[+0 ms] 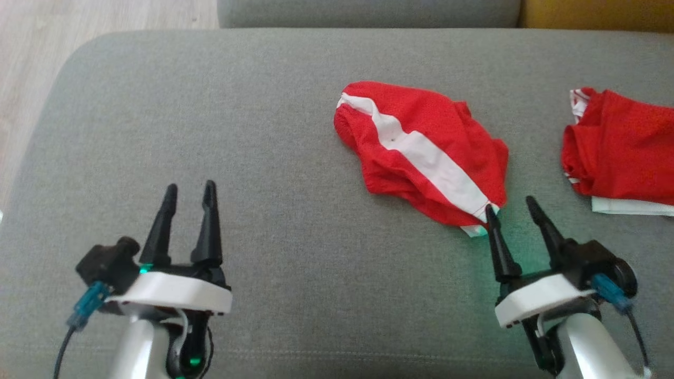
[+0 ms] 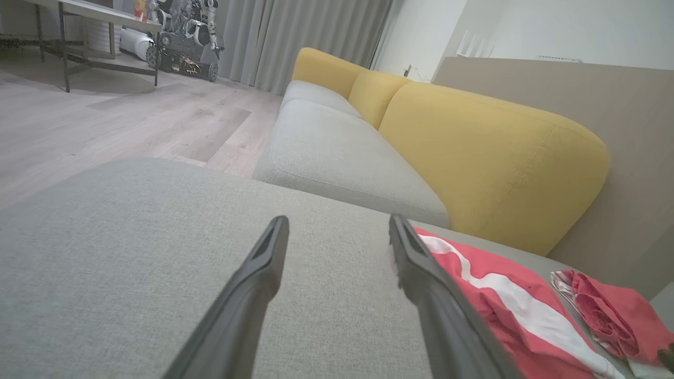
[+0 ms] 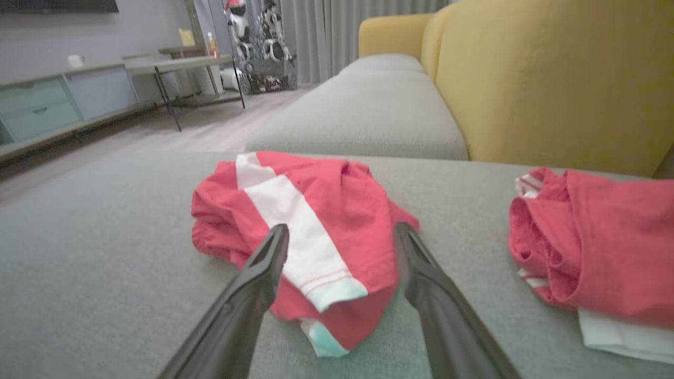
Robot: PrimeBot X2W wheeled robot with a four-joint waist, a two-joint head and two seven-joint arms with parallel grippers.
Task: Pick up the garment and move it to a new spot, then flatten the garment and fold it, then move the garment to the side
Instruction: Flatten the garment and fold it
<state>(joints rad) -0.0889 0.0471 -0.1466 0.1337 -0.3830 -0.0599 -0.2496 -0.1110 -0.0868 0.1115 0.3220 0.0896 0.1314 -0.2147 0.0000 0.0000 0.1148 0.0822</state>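
Note:
A crumpled red garment (image 1: 421, 150) with a white stripe lies bunched on the grey cushion (image 1: 210, 131), right of the middle. My right gripper (image 1: 511, 205) stands open just in front of its near corner, its left fingertip at the cloth's edge. In the right wrist view the garment (image 3: 310, 231) lies straight ahead between the fingers of the right gripper (image 3: 339, 234). My left gripper (image 1: 189, 190) is open over bare cushion at the lower left, well apart from the cloth. The left wrist view shows the garment (image 2: 500, 300) to the right of the open left gripper (image 2: 337, 223).
A second red and white garment (image 1: 621, 152) lies at the cushion's right edge, also seen as a red heap (image 3: 595, 247). A yellow sofa backrest (image 2: 489, 152) and another grey seat (image 2: 337, 152) lie beyond. Wooden floor (image 1: 26, 79) borders the cushion on the left.

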